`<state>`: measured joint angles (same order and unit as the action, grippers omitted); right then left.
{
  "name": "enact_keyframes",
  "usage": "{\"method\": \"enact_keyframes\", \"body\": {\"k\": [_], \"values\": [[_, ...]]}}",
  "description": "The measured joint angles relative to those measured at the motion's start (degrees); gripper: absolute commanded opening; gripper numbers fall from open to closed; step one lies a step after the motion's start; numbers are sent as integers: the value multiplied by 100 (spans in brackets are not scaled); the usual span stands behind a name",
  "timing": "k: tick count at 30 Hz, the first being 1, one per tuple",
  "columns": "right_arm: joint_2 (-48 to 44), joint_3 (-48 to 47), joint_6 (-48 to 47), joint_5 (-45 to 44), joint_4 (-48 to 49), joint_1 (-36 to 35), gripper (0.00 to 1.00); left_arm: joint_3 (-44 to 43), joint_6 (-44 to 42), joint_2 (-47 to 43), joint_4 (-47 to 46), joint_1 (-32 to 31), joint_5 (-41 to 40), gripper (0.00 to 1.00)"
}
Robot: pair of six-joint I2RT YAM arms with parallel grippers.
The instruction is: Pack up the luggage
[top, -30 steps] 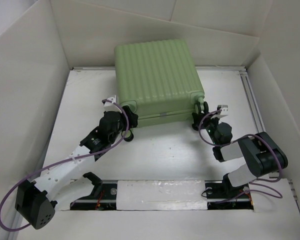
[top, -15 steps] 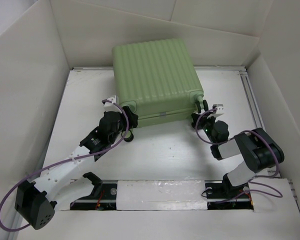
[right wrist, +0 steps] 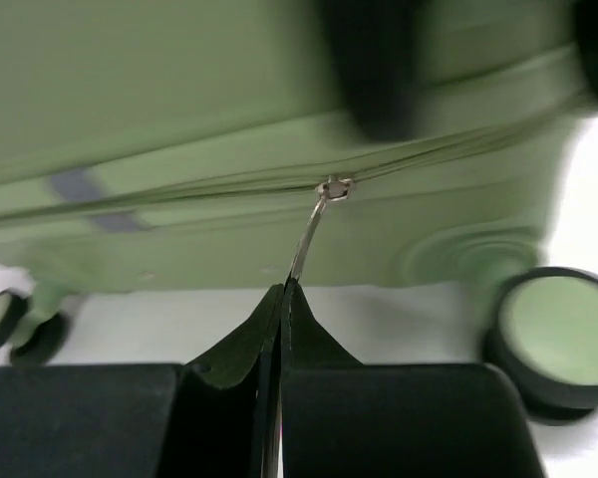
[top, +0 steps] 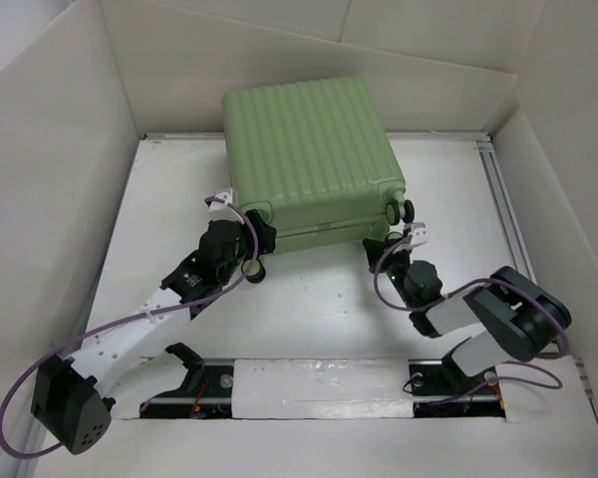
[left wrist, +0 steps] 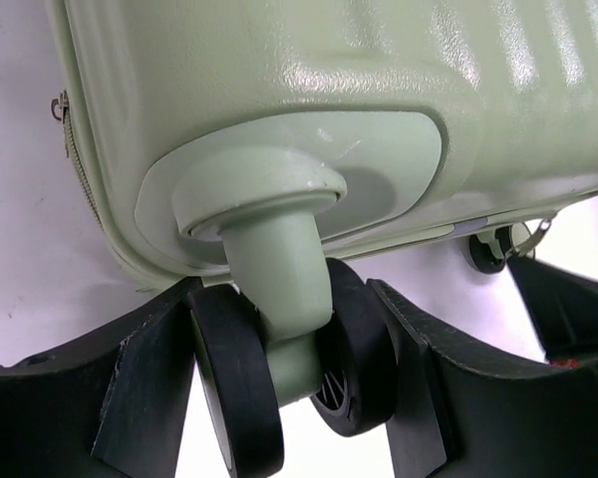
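Top view: pale green ribbed hard-shell suitcase (top: pixel 309 149) lies flat and closed at the far middle of the white desk (top: pixel 319 319), ribbed shell facing up, with white walls on three sides. The left gripper (top: pixel 255 251) is at the suitcase's near-left corner, at the wheel there. The right gripper (top: pixel 387 242) is at the near edge of the suitcase, just inside the near-right corner wheel (top: pixel 407 210).

Left wrist view: the suitcase's underside corner fills the top of the frame. A pale green caster stem (left wrist: pixel 279 269) drops from a round mount to a black twin wheel (left wrist: pixel 351 363). The left gripper straddles it, one black finger (left wrist: pixel 130 398) against each outer face, so it is clamped on the twin wheel. Zipper track runs down the suitcase's left edge.

Right wrist view, blurry: the right gripper (right wrist: pixel 281 299) has its fingers pressed together, pinching the lower end of a thin metal zipper pull (right wrist: pixel 309 234) that hangs from the seam along the suitcase's side. A green-faced black wheel (right wrist: pixel 553 339) is at right and a smaller one (right wrist: pixel 10 324) at far left, both by the desk.
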<state>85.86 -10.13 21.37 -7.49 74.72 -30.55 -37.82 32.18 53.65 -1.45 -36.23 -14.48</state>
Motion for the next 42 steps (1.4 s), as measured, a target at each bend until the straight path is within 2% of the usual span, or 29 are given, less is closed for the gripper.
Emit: {"method": "enact_keyframes", "body": {"k": [3, 8, 14, 17, 19, 22, 23, 24, 27, 30, 33, 37, 42], "values": [[136, 20, -114, -619, 295, -822, 0, -2, 0, 68, -92, 24, 52, 0], [960, -149, -59, -874, 133, -2465, 0, -26, 9, 157, -160, 35, 264, 0], [2151, -1851, 92, -1080, -68, -3842, 0, -118, 107, 273, -125, 72, 516, 0], [2140, -2354, 9, -1493, -87, -4417, 0, -190, 109, 245, 28, 74, 522, 0], [1709, -2164, -42, -1880, -94, -4636, 0, -212, 101, 175, 111, 74, 505, 0], [669, -1502, 52, -2492, -142, -4280, 15, -227, 87, -7, 197, 74, 433, 0], [238, -1283, 131, -2677, -293, -3974, 22, -234, 87, -79, 223, 74, 398, 0], [-162, -1130, 203, -2809, -455, -3622, 34, -234, 92, -166, 256, 74, 350, 0], [-1110, -962, 385, -3025, -1051, -2605, 47, -234, 136, -315, 337, 79, 227, 0], [-1453, -964, 409, -2929, -1497, -1952, 47, -232, 168, -337, 352, 79, 214, 0], [-1401, -970, 389, -2747, -1915, -1491, 48, -232, 177, -341, 352, 79, 214, 0], [-1283, -970, 431, -2538, -2306, -1123, 48, -227, 177, -369, 363, 79, 186, 0], [-866, -975, 409, -2105, -2247, -754, 49, -205, 179, -420, 374, 72, 131, 0]]}}
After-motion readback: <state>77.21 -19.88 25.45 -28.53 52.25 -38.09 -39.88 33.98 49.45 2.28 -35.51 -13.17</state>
